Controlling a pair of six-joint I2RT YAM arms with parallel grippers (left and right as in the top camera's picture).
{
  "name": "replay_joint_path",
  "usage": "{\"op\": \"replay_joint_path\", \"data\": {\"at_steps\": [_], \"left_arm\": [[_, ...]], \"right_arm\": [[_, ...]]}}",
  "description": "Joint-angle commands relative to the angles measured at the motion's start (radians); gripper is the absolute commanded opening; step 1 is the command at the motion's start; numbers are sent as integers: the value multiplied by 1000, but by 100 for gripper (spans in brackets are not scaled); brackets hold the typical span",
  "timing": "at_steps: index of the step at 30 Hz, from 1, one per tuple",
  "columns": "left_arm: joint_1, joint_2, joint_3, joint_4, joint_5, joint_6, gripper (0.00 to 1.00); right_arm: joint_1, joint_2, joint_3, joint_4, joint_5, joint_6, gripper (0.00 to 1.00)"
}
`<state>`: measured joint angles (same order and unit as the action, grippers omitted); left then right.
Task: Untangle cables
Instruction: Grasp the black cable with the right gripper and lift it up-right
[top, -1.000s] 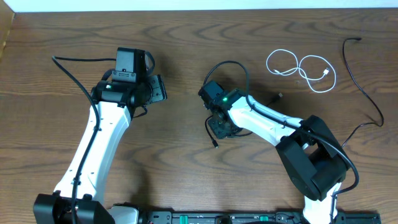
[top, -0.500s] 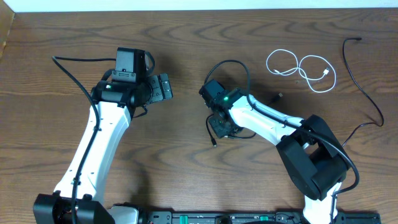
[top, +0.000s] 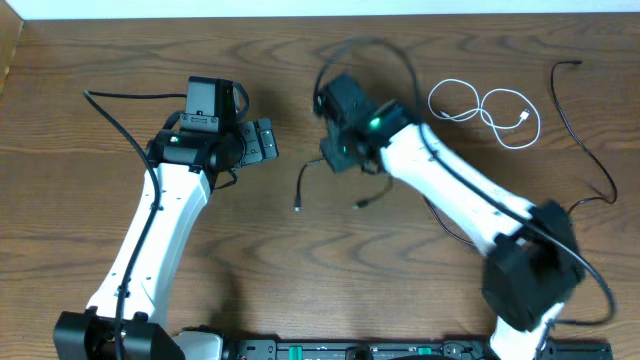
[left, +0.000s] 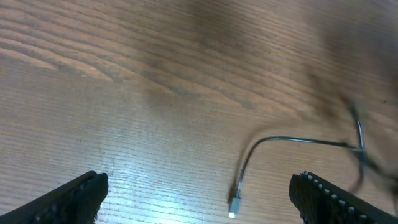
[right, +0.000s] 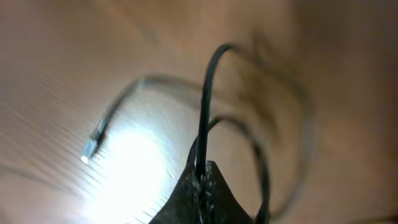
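My right gripper (top: 338, 158) (right: 202, 180) is shut on a thin black cable (right: 204, 106) and holds it above the table's middle. Two ends of this cable trail down from it, one plug (top: 298, 207) to the left and another (top: 360, 204) below the gripper. My left gripper (top: 264, 140) (left: 199, 199) stands open just left of it, nothing between its fingers (left: 74, 196). In the left wrist view the black cable's plug (left: 234, 203) lies on the wood between the open jaws. A white cable (top: 485, 108) lies in loose loops at the back right.
Another thin black cable (top: 590, 150) runs along the far right of the wooden table (top: 120, 60). A black rail (top: 350, 350) lines the front edge between the two arm bases.
My right gripper has shut on the black cable, then moved back and up with it, dragging the plug ends leftward. My left gripper has opened wider and stayed in place.
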<state>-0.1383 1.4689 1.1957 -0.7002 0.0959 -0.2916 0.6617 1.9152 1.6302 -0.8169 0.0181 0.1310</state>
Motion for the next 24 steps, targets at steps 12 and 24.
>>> {"op": "replay_joint_path", "data": {"at_steps": [12,24], "left_arm": [[2,-4,0,-3,-2,-1,98],[2,-4,0,-3,-2,-1,98]], "right_arm": [[-16,-270,180,39,156,-121,1],[-150,-281,180,25,-150,-6,1]]}}
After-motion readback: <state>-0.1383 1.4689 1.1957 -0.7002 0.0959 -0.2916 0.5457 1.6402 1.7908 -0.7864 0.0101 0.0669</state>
